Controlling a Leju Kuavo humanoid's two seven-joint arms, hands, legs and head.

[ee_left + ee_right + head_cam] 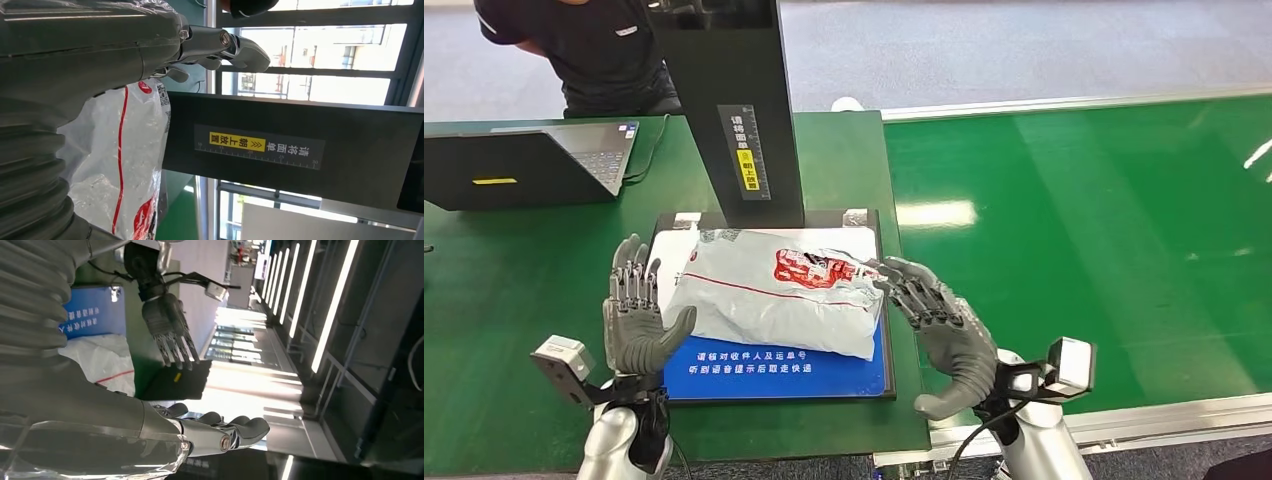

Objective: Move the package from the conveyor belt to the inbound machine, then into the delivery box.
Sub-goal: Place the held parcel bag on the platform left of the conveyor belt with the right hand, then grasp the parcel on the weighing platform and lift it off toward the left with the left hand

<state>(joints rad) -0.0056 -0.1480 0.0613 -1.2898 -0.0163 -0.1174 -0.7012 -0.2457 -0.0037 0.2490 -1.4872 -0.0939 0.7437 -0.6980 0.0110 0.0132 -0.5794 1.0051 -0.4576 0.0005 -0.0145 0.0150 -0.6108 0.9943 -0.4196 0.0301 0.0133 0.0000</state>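
A white plastic package with a red label lies on the blue-and-white pad of the inbound machine, under its black scanner post. My left hand stands at the package's left side, fingers straight and spread, just apart from it. My right hand is at the package's right end, fingers extended, fingertips touching the bag's edge. The left wrist view shows the package beside my left hand and the post. In the right wrist view, my right hand faces the left hand across the package.
A laptop sits open at the table's far left, with a person in black behind it. The green conveyor belt runs on the right, with a metal rail along its near edge.
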